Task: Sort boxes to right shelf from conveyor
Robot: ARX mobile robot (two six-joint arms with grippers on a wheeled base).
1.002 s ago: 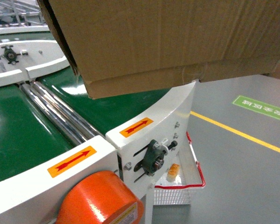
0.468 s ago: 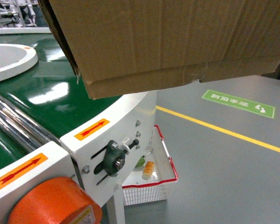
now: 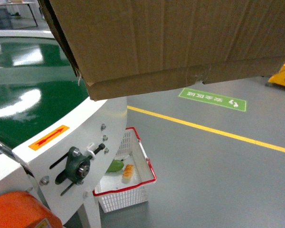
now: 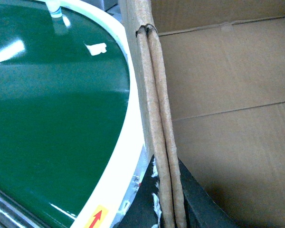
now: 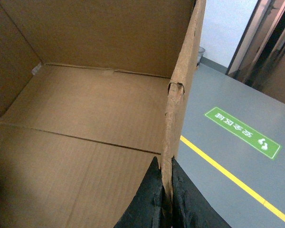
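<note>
Cardboard box (image 3: 171, 42) sits held aloft between both arms, open top up, its taped bottom edge above the conveyor (image 3: 33, 99) rim and the grey floor. Left gripper (image 4: 168, 199) is pinched on the box's left wall, dark fingers either side of the doubled edge; right gripper (image 5: 167, 199) is clamped the same way on the right wall — each arm has its own side, neither nearer. Box's long axis runs left to right between the grips. Right shelf is not in view, so its bearing can't be told — probably further right of the conveyor end.
</note>
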